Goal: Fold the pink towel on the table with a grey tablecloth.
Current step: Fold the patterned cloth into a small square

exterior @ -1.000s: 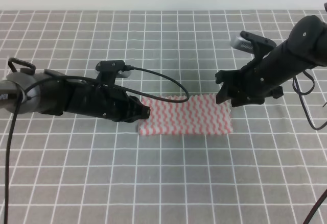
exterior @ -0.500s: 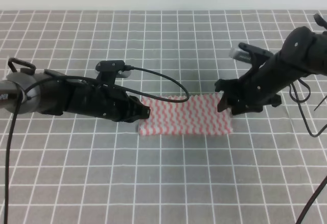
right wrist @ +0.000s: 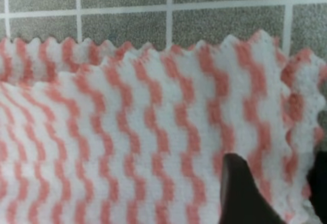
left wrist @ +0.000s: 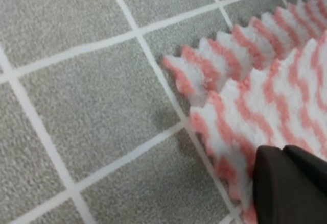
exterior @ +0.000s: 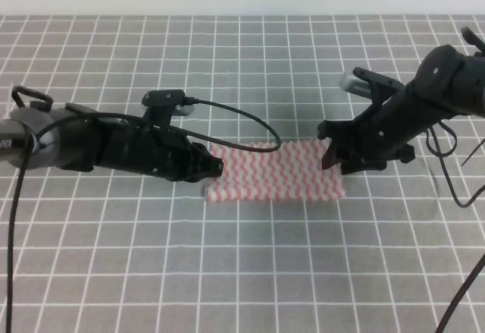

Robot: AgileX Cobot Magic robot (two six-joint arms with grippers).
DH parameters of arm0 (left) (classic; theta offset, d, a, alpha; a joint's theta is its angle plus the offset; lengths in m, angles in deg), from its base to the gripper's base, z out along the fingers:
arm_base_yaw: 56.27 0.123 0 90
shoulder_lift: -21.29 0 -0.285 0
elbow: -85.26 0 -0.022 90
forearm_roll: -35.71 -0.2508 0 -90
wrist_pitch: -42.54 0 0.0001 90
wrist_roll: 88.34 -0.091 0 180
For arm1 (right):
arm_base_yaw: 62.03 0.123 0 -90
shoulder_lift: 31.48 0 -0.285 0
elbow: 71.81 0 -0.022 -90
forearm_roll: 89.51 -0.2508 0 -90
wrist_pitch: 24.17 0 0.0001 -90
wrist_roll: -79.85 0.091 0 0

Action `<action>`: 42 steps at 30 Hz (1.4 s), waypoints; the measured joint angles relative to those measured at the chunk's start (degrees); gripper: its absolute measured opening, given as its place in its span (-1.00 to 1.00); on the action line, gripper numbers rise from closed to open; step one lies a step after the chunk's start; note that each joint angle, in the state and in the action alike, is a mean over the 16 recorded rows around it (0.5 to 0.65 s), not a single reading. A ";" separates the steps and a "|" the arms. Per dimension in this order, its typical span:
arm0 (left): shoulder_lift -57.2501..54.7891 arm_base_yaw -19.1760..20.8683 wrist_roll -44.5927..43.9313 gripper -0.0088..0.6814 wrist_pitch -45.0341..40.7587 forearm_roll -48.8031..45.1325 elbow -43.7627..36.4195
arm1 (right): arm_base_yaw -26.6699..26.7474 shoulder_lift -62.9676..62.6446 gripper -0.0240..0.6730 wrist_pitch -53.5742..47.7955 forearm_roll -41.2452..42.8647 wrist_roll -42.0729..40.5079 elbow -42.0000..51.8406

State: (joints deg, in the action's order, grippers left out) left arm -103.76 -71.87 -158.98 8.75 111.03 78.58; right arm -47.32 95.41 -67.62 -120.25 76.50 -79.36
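Note:
The pink towel (exterior: pixel 276 170) lies flat on the table with a grey tablecloth (exterior: pixel 242 272), doubled over into a wide strip. In the left wrist view its two serrated layers (left wrist: pixel 276 81) sit slightly offset. My left gripper (exterior: pixel 217 168) rests low at the strip's left edge. There its dark fingers (left wrist: pixel 286 183) are together on the towel's corner. My right gripper (exterior: pixel 337 160) is down at the right edge. In the right wrist view the right gripper (right wrist: pixel 278 183) stands open, and the towel (right wrist: pixel 127 132) runs between its fingers.
A black cable (exterior: pixel 242 117) loops from the left arm across the cloth to the towel's far edge. More cables hang by the right arm (exterior: pixel 455 181). The grid cloth runs out on all sides.
The right gripper has come down and slightly left onto the towel's right edge. The left arm and the towel have not moved.

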 joint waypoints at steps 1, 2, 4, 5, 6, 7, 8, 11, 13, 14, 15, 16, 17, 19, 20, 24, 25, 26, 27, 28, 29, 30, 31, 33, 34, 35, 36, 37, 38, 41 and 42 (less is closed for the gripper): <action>-0.02 0.01 0.00 -0.98 -0.03 -0.02 0.01 | -0.01 0.12 -0.13 -0.04 -0.16 -0.01 -0.02; -0.05 0.02 0.00 -0.98 -0.05 -0.03 0.01 | -0.03 0.23 -0.13 -0.07 -0.31 -0.02 -0.04; -0.07 0.03 0.00 -0.98 -0.09 -0.05 0.02 | -0.06 0.41 -0.14 -0.15 -0.61 -0.05 -0.08; -0.07 0.03 0.00 -0.98 -0.12 -0.05 0.02 | -0.07 0.48 -0.15 -0.18 -0.75 -0.06 -0.10; -0.07 0.03 0.01 -0.98 -0.11 -0.05 0.02 | -0.09 0.55 -0.16 -0.22 -0.87 -0.08 -0.12; -0.07 0.03 0.01 -0.98 -0.12 -0.05 0.02 | -0.10 0.61 -0.17 -0.26 -0.99 -0.09 -0.14; -0.07 0.03 0.01 -0.98 -0.13 -0.05 0.02 | -0.12 0.67 -0.18 -0.30 -1.10 -0.10 -0.17; -0.12 0.04 0.01 -0.98 -0.16 -0.08 0.03 | -0.16 0.80 -0.22 -0.44 -1.33 -0.14 -0.27; -0.12 0.04 0.01 -0.98 -0.17 -0.06 0.02 | -0.18 0.84 -0.26 -0.51 -1.39 -0.17 -0.33; -0.12 0.04 0.01 -0.98 -0.18 -0.06 0.02 | -0.19 0.85 -0.27 -0.53 -1.39 -0.18 -0.35; -0.14 0.05 0.01 -0.98 -0.18 -0.08 0.03 | -0.20 0.85 -0.30 -0.56 -1.36 -0.20 -0.36; -0.14 0.05 0.01 -0.98 -0.18 -0.08 0.03 | -0.20 0.85 -0.32 -0.57 -1.30 -0.21 -0.38; -0.14 0.05 0.01 -0.98 -0.18 -0.08 0.03 | -0.20 0.85 -0.34 -0.58 -1.26 -0.21 -0.39; -0.14 0.05 0.01 -0.98 -0.16 -0.08 0.03 | -0.20 0.86 -0.40 -0.61 -1.18 -0.22 -0.42; -0.14 0.05 0.01 -0.98 -0.16 -0.08 0.03 | -0.19 0.86 -0.44 -0.62 -1.14 -0.22 -0.44; -0.12 0.04 0.01 -0.98 -0.18 -0.08 0.03 | -0.17 0.91 -0.59 -0.65 -1.02 -0.23 -0.49; -0.12 0.04 0.01 -0.98 -0.18 -0.08 0.03 | -0.16 0.92 -0.63 -0.65 -1.00 -0.23 -0.51; -0.12 0.04 0.01 -0.98 -0.18 -0.08 0.03 | -0.15 0.93 -0.67 -0.66 -0.99 -0.23 -0.54; -0.12 0.04 0.01 -0.98 -0.18 -0.08 0.03 | -0.14 0.95 -0.70 -0.68 -0.98 -0.24 -0.60; -0.12 0.04 0.01 -0.98 -0.18 -0.08 0.03 | -0.13 0.96 -0.74 -0.73 -0.97 -0.24 -0.68; -0.14 0.05 0.01 -0.98 -0.18 -0.09 0.04 | -0.12 0.98 -0.78 -0.80 -0.97 -0.24 -0.80; -0.12 0.04 0.01 -0.98 -0.18 -0.09 0.04 | -0.11 1.00 -0.81 -0.90 -0.97 -0.24 -0.95; -0.09 0.03 0.01 -0.98 -0.19 -0.09 0.04 | -0.09 1.01 -0.84 -1.02 -0.97 -0.24 -1.15; -0.07 0.03 0.01 -0.98 -0.23 -0.09 0.04 | -0.07 1.04 -0.89 -1.37 -0.99 -0.24 -1.64; -0.05 0.02 0.01 -0.98 -0.27 -0.09 0.04 | -0.05 1.05 -0.91 -1.55 -0.99 -0.24 -1.93; -0.05 0.02 0.00 -0.98 -0.34 -0.09 0.04 | -0.04 1.07 -0.93 -1.76 -0.99 -0.24 -2.25; -0.02 0.01 0.00 -0.98 -0.40 -0.08 0.03 | -0.03 1.08 -0.94 -2.00 -1.01 -0.24 -2.61; 0.00 0.00 0.00 -0.98 -0.47 -0.06 0.02 | -0.03 1.08 -0.95 -2.26 -1.07 -0.24 -2.98; 0.02 -0.01 0.00 -0.98 -0.56 -0.05 0.02 | -0.02 1.09 -0.95 -2.54 -1.27 -0.24 -3.38; 0.07 -0.03 0.00 -0.98 -0.82 0.00 0.00 | 0.00 1.10 -0.96 -3.58 -2.21 -0.76 -4.56; 0.07 -0.03 0.00 -0.98 -0.91 0.02 -0.01 | 0.00 1.10 -0.96 -3.95 -2.80 -1.12 -4.92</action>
State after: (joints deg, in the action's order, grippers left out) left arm -103.69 -71.90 -158.98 7.84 111.05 78.58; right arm -47.32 96.52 -71.57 -123.05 75.38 -84.28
